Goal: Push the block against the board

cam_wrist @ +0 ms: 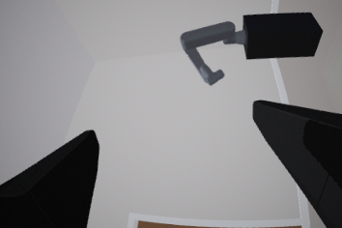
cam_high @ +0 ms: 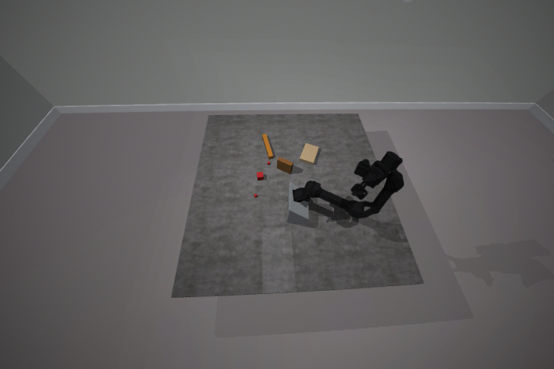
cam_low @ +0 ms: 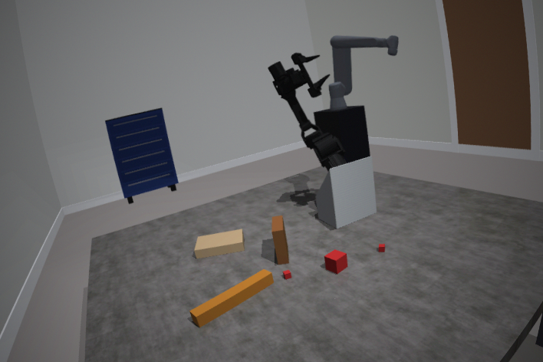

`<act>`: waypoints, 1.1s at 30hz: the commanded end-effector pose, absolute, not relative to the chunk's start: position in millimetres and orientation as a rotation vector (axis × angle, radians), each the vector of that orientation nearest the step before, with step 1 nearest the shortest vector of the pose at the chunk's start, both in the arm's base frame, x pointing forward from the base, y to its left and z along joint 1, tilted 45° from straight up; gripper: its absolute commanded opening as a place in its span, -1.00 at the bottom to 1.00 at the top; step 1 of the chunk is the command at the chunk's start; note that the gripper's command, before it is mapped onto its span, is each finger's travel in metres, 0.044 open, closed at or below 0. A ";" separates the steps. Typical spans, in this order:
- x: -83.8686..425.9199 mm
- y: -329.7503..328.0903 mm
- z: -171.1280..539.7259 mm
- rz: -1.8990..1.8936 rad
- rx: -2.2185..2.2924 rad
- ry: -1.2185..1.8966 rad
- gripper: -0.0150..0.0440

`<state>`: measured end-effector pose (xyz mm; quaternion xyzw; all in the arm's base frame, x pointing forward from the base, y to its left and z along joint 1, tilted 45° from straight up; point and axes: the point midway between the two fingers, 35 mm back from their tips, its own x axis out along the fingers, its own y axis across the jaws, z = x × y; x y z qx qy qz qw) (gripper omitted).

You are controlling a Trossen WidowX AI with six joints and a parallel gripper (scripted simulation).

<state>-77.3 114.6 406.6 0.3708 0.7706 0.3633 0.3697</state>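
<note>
My gripper (cam_high: 357,180) (cam_low: 324,66) (cam_wrist: 176,124) is open and empty, raised high above the mat and away from all the pieces. A red cube (cam_high: 259,175) (cam_low: 335,261) sits on the mat. A long orange bar (cam_high: 268,146) (cam_low: 232,297) lies flat, apart from it. A brown slab (cam_high: 285,165) (cam_low: 280,239) stands on its narrow side. A light tan block (cam_high: 309,153) (cam_low: 219,243) lies flat beyond the slab. None of these four touch each other. The views do not settle which pieces are the named block and board. The wrist view shows none of them.
Tiny red cubes lie near the bar's end (cam_high: 268,163) (cam_low: 287,274) and farther along the mat (cam_high: 255,195) (cam_low: 381,248). A grey wedge (cam_high: 297,214) (cam_low: 354,192) stands at my arm's base. A grey arm (cam_low: 342,64) (cam_wrist: 208,35) stands on a black pedestal beyond. A blue cabinet (cam_low: 143,153) is behind.
</note>
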 end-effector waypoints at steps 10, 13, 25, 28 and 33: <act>-18.2 160.3 380.6 0.687 0.982 1.903 -0.03; 9.3 176.9 364.7 0.576 0.985 1.868 -0.29; 114.0 212.5 283.6 0.144 0.938 1.723 -0.49; 137.5 213.2 261.8 0.043 0.924 1.685 -0.49; 173.2 208.6 223.2 -0.120 0.882 1.627 -0.49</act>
